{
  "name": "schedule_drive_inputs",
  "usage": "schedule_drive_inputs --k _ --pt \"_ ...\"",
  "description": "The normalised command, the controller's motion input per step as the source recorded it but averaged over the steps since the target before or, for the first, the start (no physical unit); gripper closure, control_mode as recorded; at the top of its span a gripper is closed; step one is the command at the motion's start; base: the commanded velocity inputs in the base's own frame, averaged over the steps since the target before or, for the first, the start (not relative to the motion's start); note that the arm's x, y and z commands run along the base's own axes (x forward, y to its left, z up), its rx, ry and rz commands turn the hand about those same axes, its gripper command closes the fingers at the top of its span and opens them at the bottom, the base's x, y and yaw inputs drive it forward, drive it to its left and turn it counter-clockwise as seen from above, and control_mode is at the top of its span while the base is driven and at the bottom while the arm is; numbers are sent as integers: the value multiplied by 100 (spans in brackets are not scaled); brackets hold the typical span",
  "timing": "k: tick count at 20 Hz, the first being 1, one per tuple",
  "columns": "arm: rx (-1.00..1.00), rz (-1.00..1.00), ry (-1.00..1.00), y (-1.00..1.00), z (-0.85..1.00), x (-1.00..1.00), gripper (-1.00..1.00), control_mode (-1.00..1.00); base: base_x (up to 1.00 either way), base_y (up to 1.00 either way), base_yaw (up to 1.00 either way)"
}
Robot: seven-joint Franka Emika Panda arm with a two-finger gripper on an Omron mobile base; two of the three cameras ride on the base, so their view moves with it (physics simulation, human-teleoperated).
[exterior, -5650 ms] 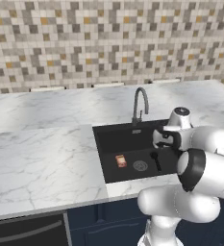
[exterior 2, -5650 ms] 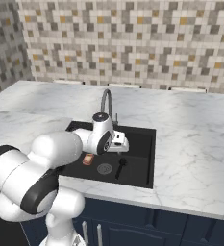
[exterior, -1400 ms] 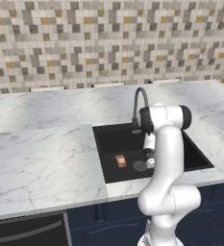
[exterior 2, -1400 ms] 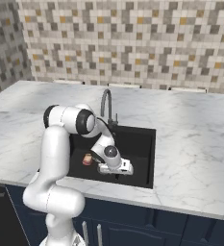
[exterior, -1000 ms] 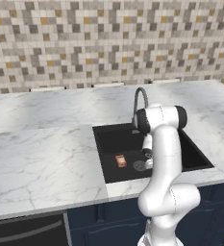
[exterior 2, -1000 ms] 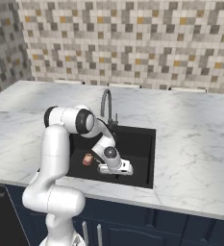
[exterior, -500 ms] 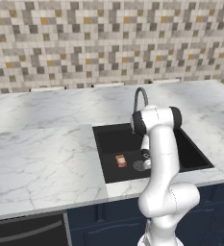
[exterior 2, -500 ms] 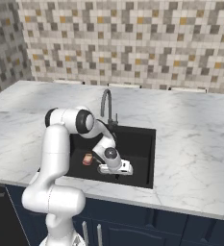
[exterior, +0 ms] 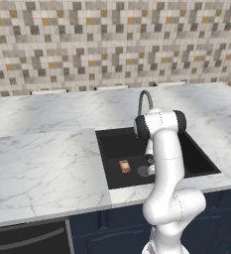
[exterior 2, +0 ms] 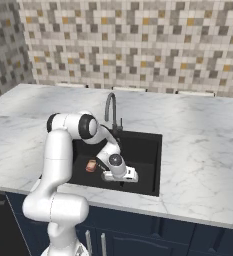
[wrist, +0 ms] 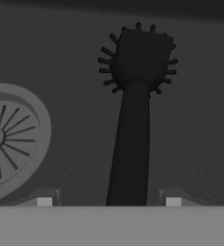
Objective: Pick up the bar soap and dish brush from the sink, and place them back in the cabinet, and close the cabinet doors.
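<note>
Marble counter (exterior: 42, 158) rims the sink (exterior: 114, 141); gripper (exterior 2: 122, 175) sits low in the basin. Hand view: dish brush (wrist: 132, 125) lies flat, handle running between the fingertips (wrist: 173, 202), gaps either side, probably no contact; head at 12, drain (wrist: 3, 139) at 9. Bar soap (exterior: 124, 166) lies left, apart.

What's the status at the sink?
Gripper down in the sink, fingers either side of the dish brush handle, not clamped. Bar soap on the basin floor beside the drain. Nothing in the way.
</note>
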Motion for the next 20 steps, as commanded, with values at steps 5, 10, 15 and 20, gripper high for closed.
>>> schedule_drive_inputs --k 5,10,15,20 --pt "0 0 0 0 0 0 100 -100 0 0 0" --pt "0 0 0 0 0 0 100 -100 0 0 0" --pt "0 0 -5 0 20 0 100 -100 0 0 0" --pt "0 0 -15 0 51 -9 100 -100 0 0 0"
